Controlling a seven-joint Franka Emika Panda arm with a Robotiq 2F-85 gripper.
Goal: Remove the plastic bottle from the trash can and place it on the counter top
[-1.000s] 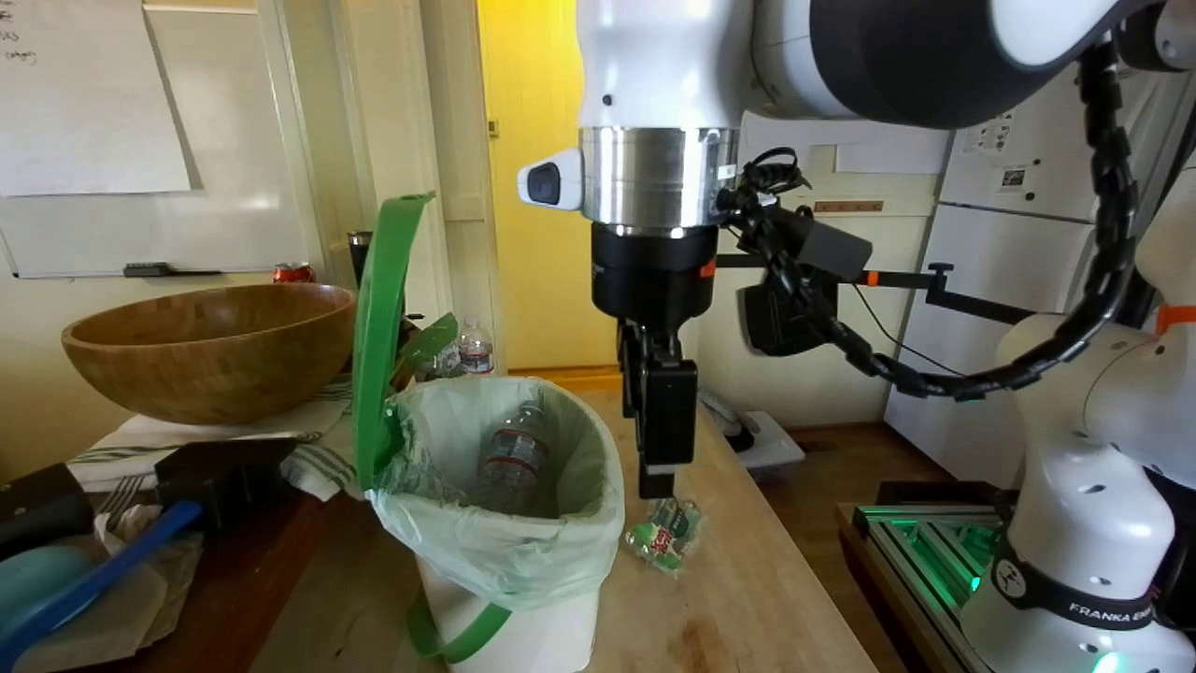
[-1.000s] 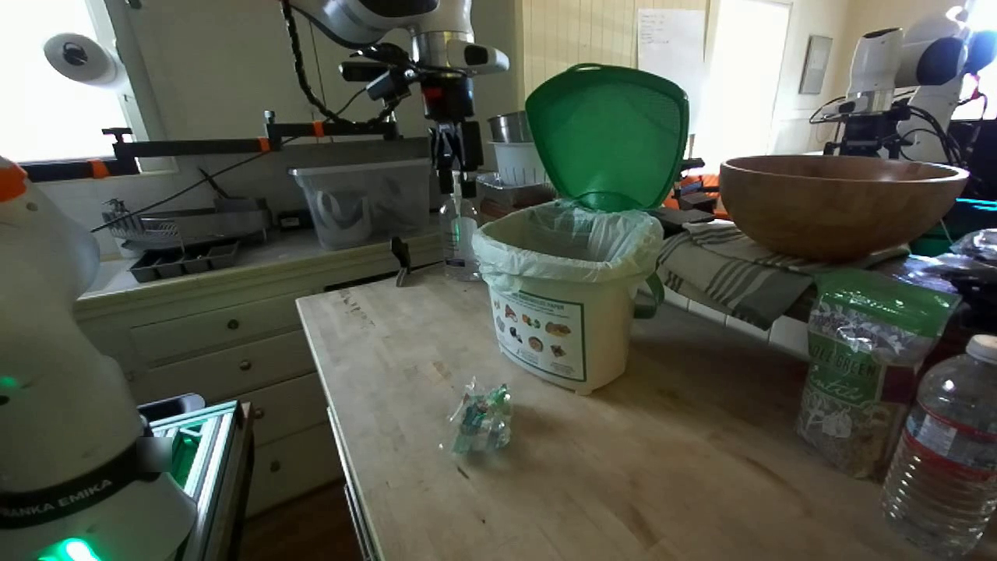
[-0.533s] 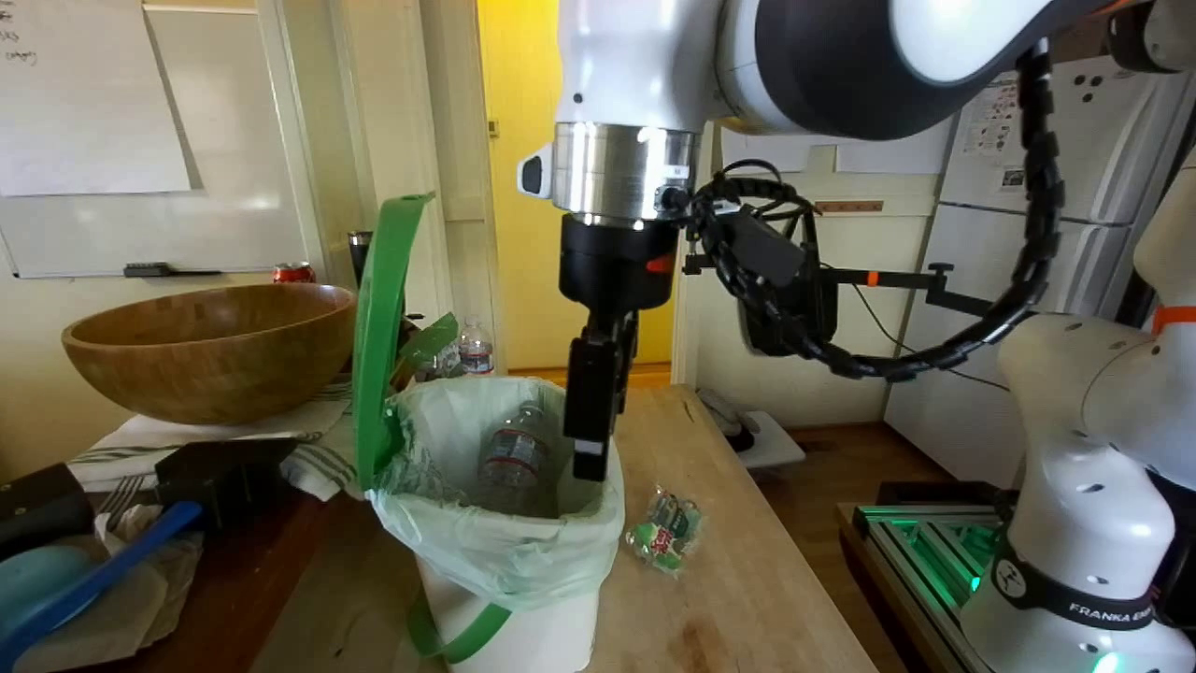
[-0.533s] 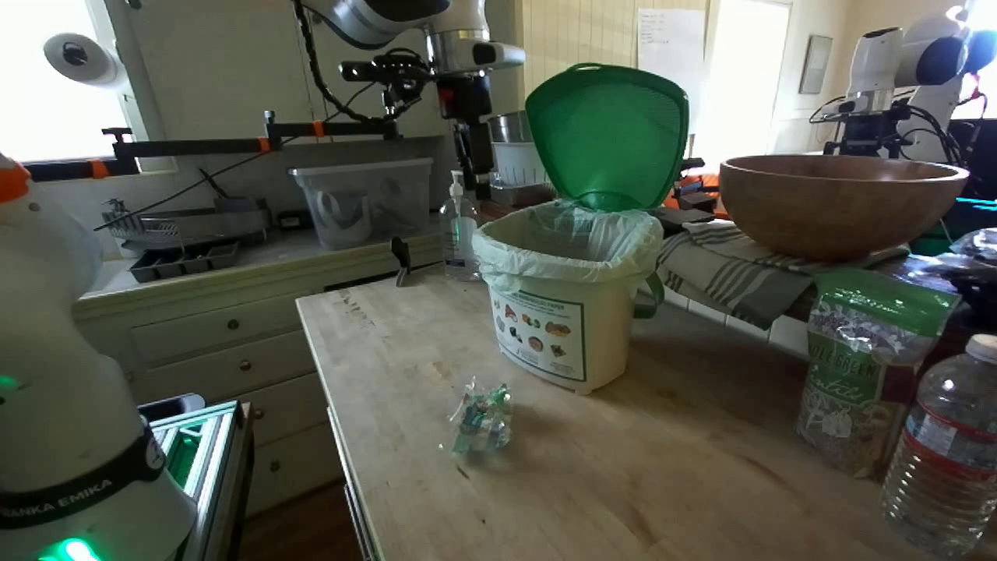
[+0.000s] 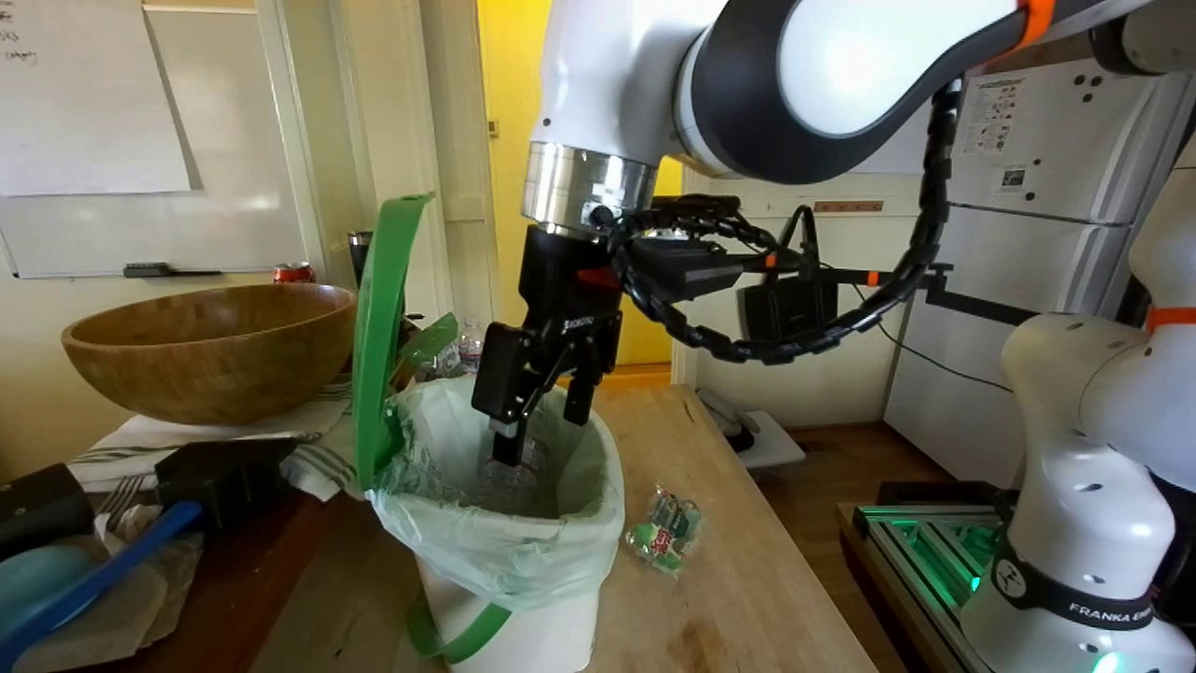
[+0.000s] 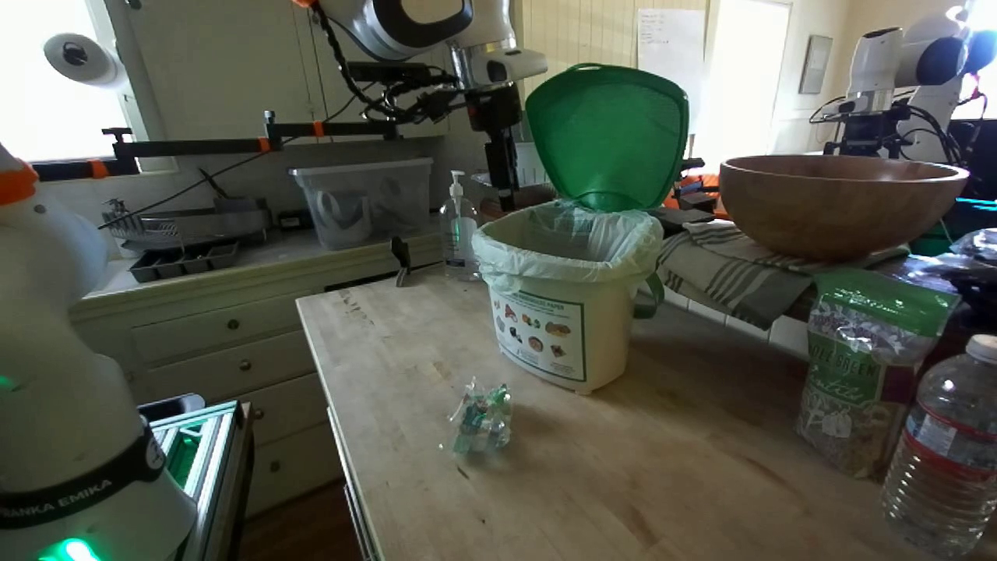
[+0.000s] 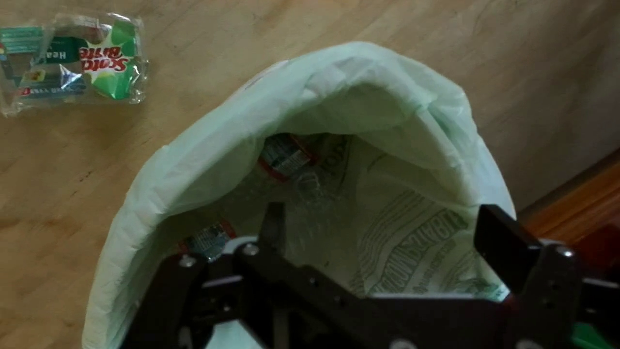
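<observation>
The trash can (image 5: 537, 612) is a white bin with a whitish bag over its rim and its green lid (image 6: 611, 132) raised. It stands on the wooden counter top (image 6: 662, 467). Inside lies a clear plastic bottle (image 5: 509, 481), partly behind a finger. In the wrist view two red-edged labels show in the bin, one on a clear bottle (image 7: 286, 156) near the far wall and one lower left (image 7: 208, 240). My gripper (image 5: 542, 430) is tilted over the bin's mouth, fingers wide apart and nothing between them, as the wrist view (image 7: 381, 215) also shows.
A wrapped sponge pack (image 6: 480, 418) lies on the counter beside the bin. A wooden bowl (image 6: 841, 206) sits on a towel. A pump bottle (image 6: 459, 238) stands behind the bin. A green-topped bag (image 6: 876, 374) and a water bottle (image 6: 946, 452) stand at the right.
My gripper has moved from beside the trash can to over its mouth. It has turned and tilted, and both fingers now show apart. The bin and the sponge pack have not moved.
</observation>
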